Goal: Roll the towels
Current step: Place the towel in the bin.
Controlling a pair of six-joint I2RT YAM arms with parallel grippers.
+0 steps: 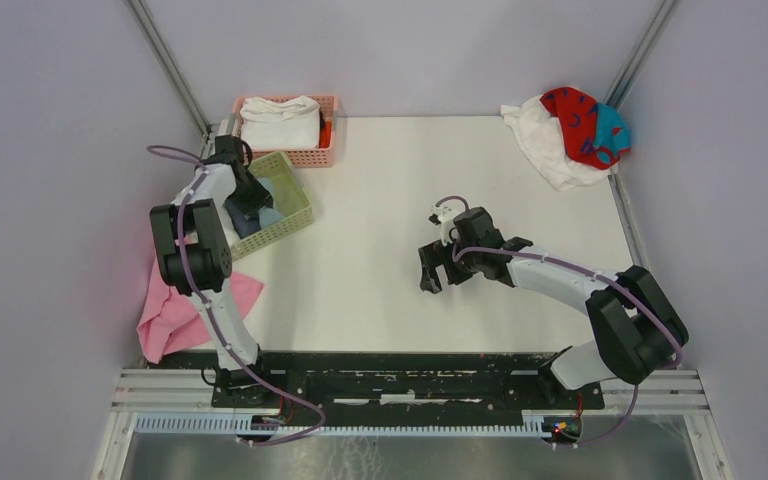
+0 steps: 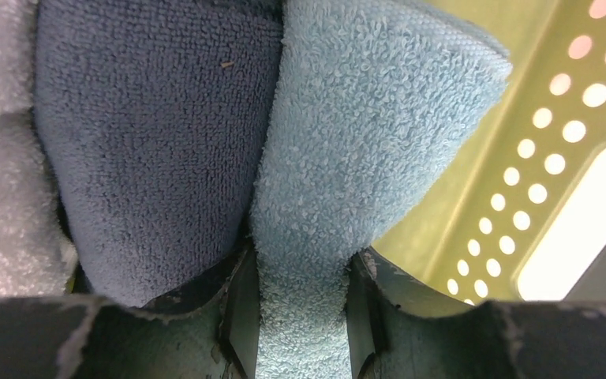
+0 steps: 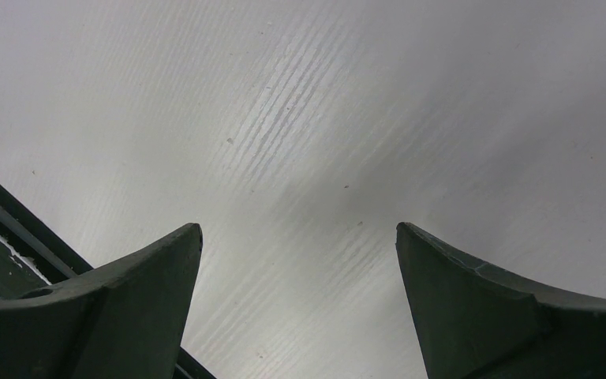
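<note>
Light blue terry: clamped the towel (image 2: 363,142) with the left gripper (image 2: 300,316) inside the green basket (image 2: 481,197); spread the right gripper (image 3: 300,260), empty, well outside the basket. Judged still fetching; next came letting go of it.

So it's a plain white table (image 1: 390,200), and the green basket (image 1: 285,228) sits on it by the left edge, turned at an angle. Just behind that basket, nearly touching its far corner, there's a pink basket (image 1: 305,157). In front of the green basket a pink cloth (image 1: 185,310) is flopped over the table's left edge. Way across from it, in the far right corner, is a crumpled white towel (image 1: 545,150) with a red towel (image 1: 580,125) bunched partly on top.
</note>
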